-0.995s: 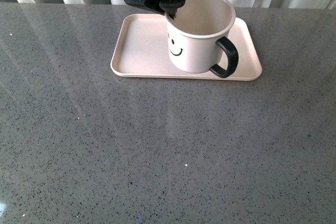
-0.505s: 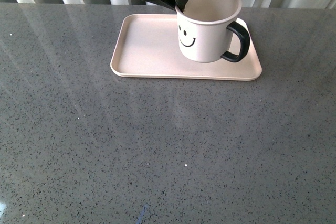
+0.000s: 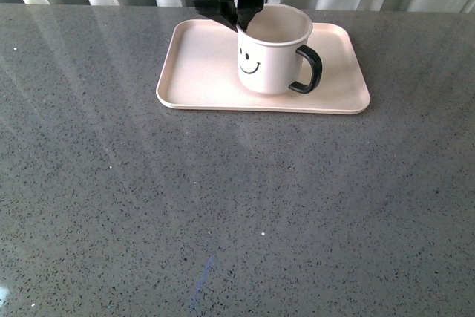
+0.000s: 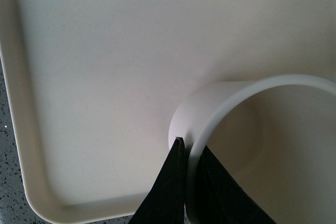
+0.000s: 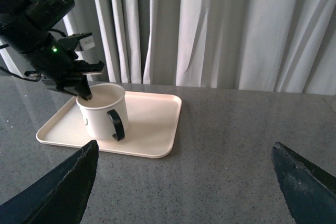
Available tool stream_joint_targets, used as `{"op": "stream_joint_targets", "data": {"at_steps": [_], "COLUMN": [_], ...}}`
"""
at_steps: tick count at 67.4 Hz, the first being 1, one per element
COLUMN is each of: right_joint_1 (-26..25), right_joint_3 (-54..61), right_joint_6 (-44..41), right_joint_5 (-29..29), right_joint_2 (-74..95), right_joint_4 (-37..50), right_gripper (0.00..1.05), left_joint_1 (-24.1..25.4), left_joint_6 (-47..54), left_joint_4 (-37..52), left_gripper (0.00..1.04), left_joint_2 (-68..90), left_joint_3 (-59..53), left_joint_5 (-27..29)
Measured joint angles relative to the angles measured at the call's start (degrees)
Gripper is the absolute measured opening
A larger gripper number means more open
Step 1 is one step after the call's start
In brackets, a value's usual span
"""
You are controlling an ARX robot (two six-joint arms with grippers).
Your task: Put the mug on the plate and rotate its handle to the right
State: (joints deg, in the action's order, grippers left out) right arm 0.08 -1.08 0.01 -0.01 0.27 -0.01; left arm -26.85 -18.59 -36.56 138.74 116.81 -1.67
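1. The mug (image 3: 271, 53) stands on the plate (image 3: 200, 72), right of its middle, with its handle (image 3: 308, 70) pointing right; placing looks nearly done.
2. The left claw (image 3: 239, 18) pinches the mug's rim; the right claw (image 5: 185, 174) gapes wide, well apart.
3. Next: release and lift straight, without tipping it.
4. Only the left wrist view shows the claw straddling the rim, inside and out; the base possibly isn't fully down.

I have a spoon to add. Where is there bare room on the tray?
The plate is bare between its left rim and the mug, the widest patch. A narrower strip lies between the handle and the right rim. It is crowded at the mug's far-left rim, where the left pincer grips.
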Motion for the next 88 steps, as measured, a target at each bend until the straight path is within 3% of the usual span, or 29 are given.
{"op": "stream_joint_targets", "data": {"at_steps": [33, 55, 73, 88], "right_joint_1": [0.00, 0.00, 0.00, 0.00], "right_joint_3": [0.00, 0.00, 0.00, 0.00], "right_joint_6": [0.00, 0.00, 0.00, 0.00], "right_joint_5": [0.02, 0.00, 0.00, 0.00], "right_joint_2": [0.00, 0.00, 0.00, 0.00], "right_joint_4": [0.00, 0.00, 0.00, 0.00], "right_gripper": [0.96, 0.96, 0.96, 0.96], "left_joint_1": [0.09, 0.09, 1.07, 3.82], "left_joint_6": [0.26, 0.28, 2.16, 2.91], "left_joint_4": [-0.90, 2.38, 9.90, 17.31], "left_gripper": [0.03, 0.54, 0.96, 0.95], "left_joint_2": [3.17, 2.01, -8.72, -21.53], "left_joint_3": [3.39, 0.02, -12.37, -23.43], "left_joint_5": [0.02, -1.09, 0.13, -0.37]}}
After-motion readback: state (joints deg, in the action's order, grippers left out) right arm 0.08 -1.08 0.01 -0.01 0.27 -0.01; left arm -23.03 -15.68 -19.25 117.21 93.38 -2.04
